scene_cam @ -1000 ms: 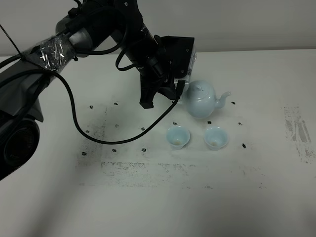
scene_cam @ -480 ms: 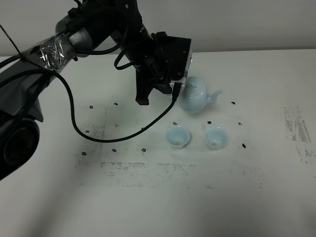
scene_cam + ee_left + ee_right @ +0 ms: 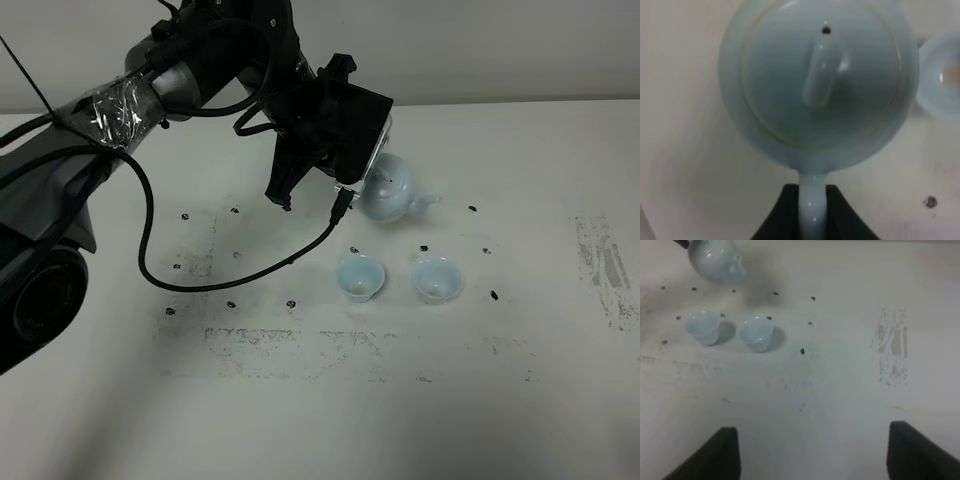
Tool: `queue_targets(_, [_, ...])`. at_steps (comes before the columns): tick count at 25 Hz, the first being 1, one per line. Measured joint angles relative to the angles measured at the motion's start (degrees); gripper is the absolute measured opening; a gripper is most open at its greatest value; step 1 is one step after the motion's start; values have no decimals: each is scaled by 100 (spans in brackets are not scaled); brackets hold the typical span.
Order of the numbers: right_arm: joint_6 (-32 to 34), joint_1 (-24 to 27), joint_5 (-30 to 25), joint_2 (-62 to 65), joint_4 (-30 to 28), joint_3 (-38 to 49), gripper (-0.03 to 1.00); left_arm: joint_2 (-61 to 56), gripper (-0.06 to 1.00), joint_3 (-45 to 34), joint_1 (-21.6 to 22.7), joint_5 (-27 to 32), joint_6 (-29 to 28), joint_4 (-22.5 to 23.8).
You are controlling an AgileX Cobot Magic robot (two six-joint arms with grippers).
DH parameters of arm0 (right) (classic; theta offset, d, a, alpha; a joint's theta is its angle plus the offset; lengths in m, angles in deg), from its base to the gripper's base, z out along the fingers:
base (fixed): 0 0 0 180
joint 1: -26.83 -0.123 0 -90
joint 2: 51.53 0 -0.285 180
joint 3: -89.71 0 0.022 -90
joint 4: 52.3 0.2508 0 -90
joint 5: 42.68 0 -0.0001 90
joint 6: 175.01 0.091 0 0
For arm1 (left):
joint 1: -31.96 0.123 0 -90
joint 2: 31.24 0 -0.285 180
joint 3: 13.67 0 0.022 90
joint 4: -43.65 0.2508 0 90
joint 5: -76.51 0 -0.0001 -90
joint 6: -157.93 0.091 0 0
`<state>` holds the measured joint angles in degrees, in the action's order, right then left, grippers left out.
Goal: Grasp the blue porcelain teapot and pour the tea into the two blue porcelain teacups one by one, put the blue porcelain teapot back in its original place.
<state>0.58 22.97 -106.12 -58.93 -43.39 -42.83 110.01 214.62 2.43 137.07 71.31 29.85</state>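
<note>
Tabletop [image 3: 500,400]: teacups [image 3: 360,276] [image 3: 437,279] (yellowish dregs inside); left pincer [image 3: 813,212] holds teapot [image 3: 392,190].

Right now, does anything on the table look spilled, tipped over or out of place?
Nothing spilled or broken shows. The teapot tilts spout-down only because the left gripper holds its handle. The left teacup and right teacup stand upright. Dark specks and scuffs on the table look like old marks.
</note>
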Motion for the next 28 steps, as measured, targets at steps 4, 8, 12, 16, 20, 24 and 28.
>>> queue_targets(4, [0, 0, 0, 0, 5, 0, 59, 0, 1, 0, -129, 0, 325, 50])
queue_targets(8, [0, 0, 0, 0, 5, 0, 59, 0, 1, 0, -236, -41, 653, 33])
queue_targets(12, [0, 0, 0, 0, 5, 0, 59, 0, 1, 0, -252, 49, 1068, 35])
queue_targets(16, [0, 0, 0, 0, 5, 0, 59, 0, 1, 0, -252, 235, 1490, 56])
queue_targets(20, [0, 0, 0, 0, 5, 0, 59, 8, 1, 0, -252, 150, 1678, 56])
queue_targets(24, [0, 0, 0, 0, 5, 0, 59, 48, 1, 0, -252, -181, 1677, 56])
queue_targets(28, [0, 0, 0, 0, 5, 0, 59, 60, 1, 0, -252, -371, 1571, 45])
